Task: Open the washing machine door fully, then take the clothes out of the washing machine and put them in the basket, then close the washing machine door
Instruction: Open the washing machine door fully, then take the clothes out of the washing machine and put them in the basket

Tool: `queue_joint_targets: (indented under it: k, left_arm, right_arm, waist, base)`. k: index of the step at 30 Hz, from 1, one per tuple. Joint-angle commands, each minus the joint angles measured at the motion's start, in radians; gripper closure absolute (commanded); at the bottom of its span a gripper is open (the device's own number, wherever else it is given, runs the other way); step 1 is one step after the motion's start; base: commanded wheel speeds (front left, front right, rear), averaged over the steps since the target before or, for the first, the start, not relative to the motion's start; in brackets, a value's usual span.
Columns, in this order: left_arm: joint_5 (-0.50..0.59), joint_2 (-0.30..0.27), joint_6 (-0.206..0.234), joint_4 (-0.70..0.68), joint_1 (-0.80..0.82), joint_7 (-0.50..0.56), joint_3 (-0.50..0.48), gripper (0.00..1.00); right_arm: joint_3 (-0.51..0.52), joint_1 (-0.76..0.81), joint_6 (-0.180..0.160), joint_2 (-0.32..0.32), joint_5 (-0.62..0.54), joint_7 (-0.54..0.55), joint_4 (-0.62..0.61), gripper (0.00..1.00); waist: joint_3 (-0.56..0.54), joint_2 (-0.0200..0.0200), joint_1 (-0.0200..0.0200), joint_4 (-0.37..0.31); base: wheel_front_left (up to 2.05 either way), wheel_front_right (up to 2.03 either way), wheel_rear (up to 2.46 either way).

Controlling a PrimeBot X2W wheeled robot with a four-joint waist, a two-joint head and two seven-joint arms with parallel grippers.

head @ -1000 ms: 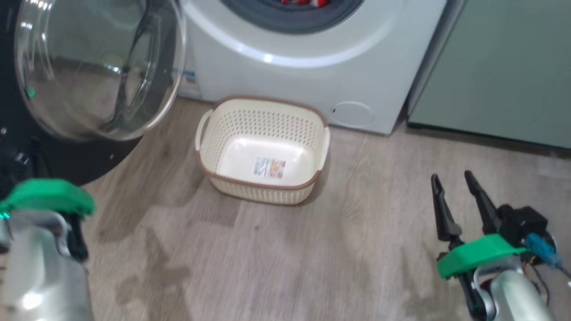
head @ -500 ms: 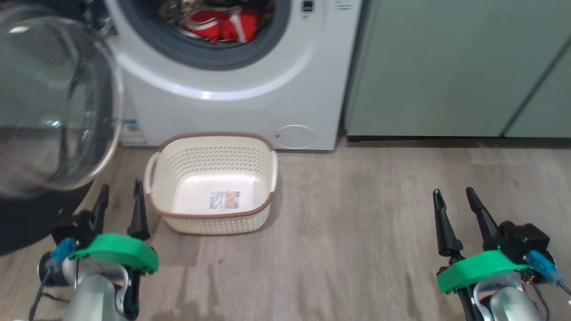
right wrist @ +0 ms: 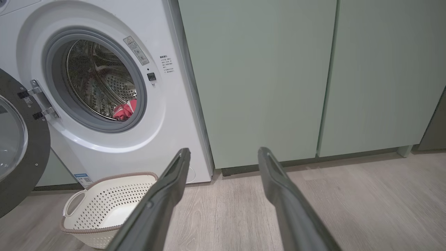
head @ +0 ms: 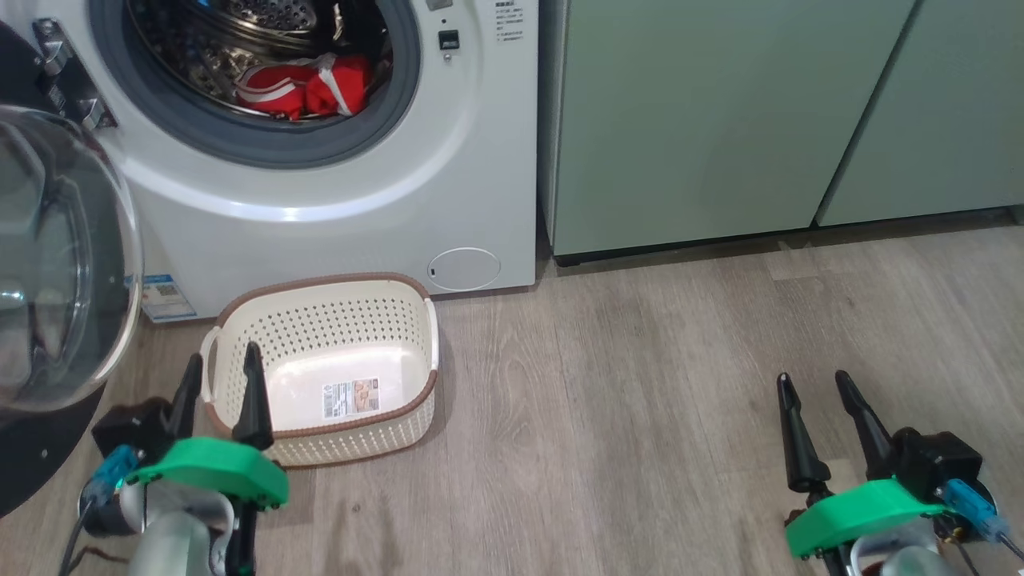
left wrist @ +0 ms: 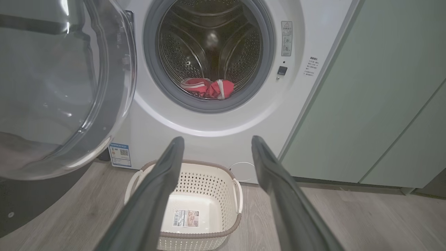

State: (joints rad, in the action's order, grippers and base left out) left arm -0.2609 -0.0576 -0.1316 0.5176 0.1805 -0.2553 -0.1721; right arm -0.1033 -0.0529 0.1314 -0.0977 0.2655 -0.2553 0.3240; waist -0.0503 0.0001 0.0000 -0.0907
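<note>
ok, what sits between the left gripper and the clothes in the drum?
Left wrist view: from the left gripper toward the clothes come the empty basket, then the washing machine's lower front.

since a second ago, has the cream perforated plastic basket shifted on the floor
No. The cream basket still sits just below-left of the small round white hatch; only the camera moved.

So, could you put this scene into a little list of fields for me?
washing machine door: open wide, off to the left
clothes: red with white trim, lying in the washing machine drum
basket: empty but for a sticker, on the floor before the washer
left gripper: open, holding nothing, by the basket
right gripper: open, holding nothing, above bare floor
step due: lift the clothes out
</note>
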Motion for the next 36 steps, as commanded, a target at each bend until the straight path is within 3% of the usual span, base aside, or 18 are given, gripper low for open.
queue_joint_targets:
  k: [1, 36]
  left_arm:
    - [0.006, -0.019, 0.001, -0.024, 0.018, -0.006, -0.024, 0.0]
    - [0.009, -0.044, 0.001, -0.041, 0.029, -0.006, 0.029, 0.0]
  right_arm:
    - [-0.015, -0.015, -0.001, -0.001, 0.003, -0.006, -0.037, 0.0]
    - [0.0, -0.022, -0.001, 0.01, 0.001, -0.006, -0.041, 0.0]
  waist:
    - [-0.003, -0.0001, 0.0, -0.001]
    - [0.015, -0.0001, 0.0, 0.026]
  base:
    - [0.0, 0.0, 0.0]
    - [0.15, -0.15, 0.0]
